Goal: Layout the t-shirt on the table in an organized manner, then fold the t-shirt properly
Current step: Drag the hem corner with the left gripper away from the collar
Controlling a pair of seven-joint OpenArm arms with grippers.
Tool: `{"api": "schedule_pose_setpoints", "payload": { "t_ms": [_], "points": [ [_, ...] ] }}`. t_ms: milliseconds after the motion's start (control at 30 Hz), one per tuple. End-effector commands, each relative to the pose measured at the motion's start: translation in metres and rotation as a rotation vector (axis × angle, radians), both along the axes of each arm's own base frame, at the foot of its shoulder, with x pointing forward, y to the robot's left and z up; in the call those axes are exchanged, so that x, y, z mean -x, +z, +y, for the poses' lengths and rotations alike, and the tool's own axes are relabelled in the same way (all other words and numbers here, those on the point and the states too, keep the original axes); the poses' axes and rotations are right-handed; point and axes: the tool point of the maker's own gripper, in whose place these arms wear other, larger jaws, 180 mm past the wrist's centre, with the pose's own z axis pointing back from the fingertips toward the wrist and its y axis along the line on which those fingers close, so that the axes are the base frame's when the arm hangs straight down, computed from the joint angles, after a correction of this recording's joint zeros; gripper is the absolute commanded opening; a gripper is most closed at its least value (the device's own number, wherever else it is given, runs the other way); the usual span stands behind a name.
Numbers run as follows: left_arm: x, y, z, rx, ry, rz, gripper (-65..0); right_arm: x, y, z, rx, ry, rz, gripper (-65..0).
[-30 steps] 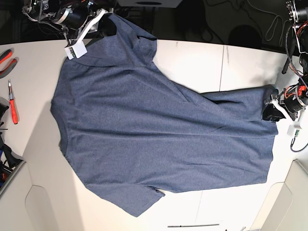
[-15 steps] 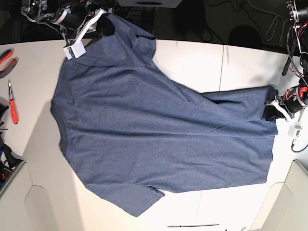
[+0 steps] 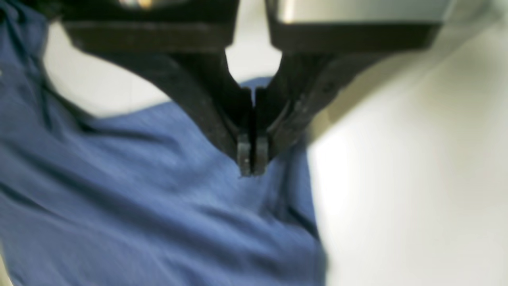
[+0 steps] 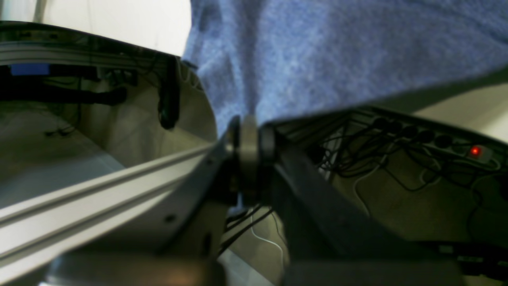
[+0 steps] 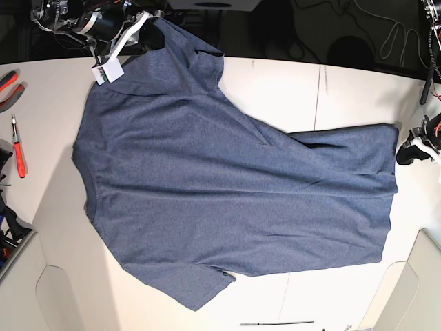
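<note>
The navy t-shirt (image 5: 227, 186) lies spread on the off-white table (image 5: 275, 89), plain side up, collar toward the left and hem toward the right. At the far left corner my right gripper (image 5: 146, 33) is shut on a sleeve and holds it up past the table's back edge. In the right wrist view the closed fingertips (image 4: 248, 139) pinch blue fabric (image 4: 337, 51). At the right my left gripper (image 5: 404, 154) sits at the hem's upper end. The left wrist view shows its tips (image 3: 253, 159) shut above the shirt's edge (image 3: 139, 198), with creases in the fabric below them.
Red-handled pliers (image 5: 7, 86) and a red screwdriver (image 5: 18, 148) lie on the table's left side, with more tools (image 5: 10, 231) below them. A thin dark seam (image 5: 318, 89) crosses the tabletop. Cables and a power strip (image 4: 456, 147) hang beyond the back edge.
My left gripper has shut and moved right, just past the hem. The right gripper has stayed put.
</note>
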Motion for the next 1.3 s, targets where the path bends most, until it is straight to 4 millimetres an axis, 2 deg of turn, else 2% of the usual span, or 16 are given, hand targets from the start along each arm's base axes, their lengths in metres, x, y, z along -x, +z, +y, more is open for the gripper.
{"api": "schedule_pose_setpoints", "payload": {
  "t_ms": [0, 67, 100, 133, 333, 533, 667, 833, 867, 900, 1000, 1100, 1167, 1267],
  "points": [
    [-0.015, 0.026, 0.016, -0.053, 0.009, -0.088, -64.9, -0.004, 0.007, 0.002, -0.018, 0.003, -0.028, -65.0],
    [-0.019, 0.030, 0.024, -0.140, 0.006, -0.126, -45.2, -0.004, 0.008, 0.003, -0.025, 0.002, -0.029, -65.0],
    [-0.021, 0.030, 0.026, -0.176, -0.006, -0.136, -38.2, -0.004, 0.008, 0.004, -0.030, 0.002, -0.030, -65.0],
    [-0.022, 0.029, 0.025, -0.201, -0.021, -0.136, -35.7, -0.004, 0.009, 0.005, -0.037, 0.005, -0.034, -65.0],
    [-0.027, 0.007, -0.008, -0.255, -0.166, -0.089, -35.7, -0.009, 0.013, 0.008, -0.057, 0.013, -0.056, -65.0],
    [-0.046, 0.009, -0.024, -0.291, -0.232, -0.090, -35.9, -0.010, 0.013, 0.008, -0.056, 0.013, -0.058, -65.0],
    [-0.051, -0.002, -0.022, -0.323, -0.211, -0.053, -36.7, -0.010, 0.013, 0.008, -0.056, 0.013, -0.058, -65.0],
    [-0.044, -0.018, -0.016, -0.308, -0.181, -0.009, -36.7, -0.010, 0.013, 0.008, -0.056, 0.013, -0.058, -65.0],
    [-0.044, -0.018, -0.016, -0.308, -0.180, -0.008, -38.0, -0.010, 0.013, 0.008, -0.056, 0.013, -0.058, -65.0],
    [-0.044, -0.018, -0.016, -0.307, -0.180, -0.008, -43.2, -0.011, 0.014, 0.008, -0.056, 0.012, -0.059, -65.0],
    [-0.047, -0.014, -0.017, -0.290, -0.168, -0.035, -65.0, -0.011, 0.013, 0.008, -0.056, 0.012, -0.059, -65.0],
    [-0.050, -0.010, -0.019, -0.268, -0.158, -0.054, -65.0, -0.010, 0.013, 0.008, -0.056, 0.013, -0.058, -65.0],
    [-0.051, -0.006, -0.028, -0.238, -0.192, -0.077, -65.0, -0.010, 0.013, 0.008, -0.056, 0.013, -0.058, -65.0],
    [-0.052, 0.000, -0.025, -0.215, -0.171, -0.087, -65.0, -0.010, 0.013, 0.008, -0.056, 0.013, -0.057, -65.0]
  ]
}}
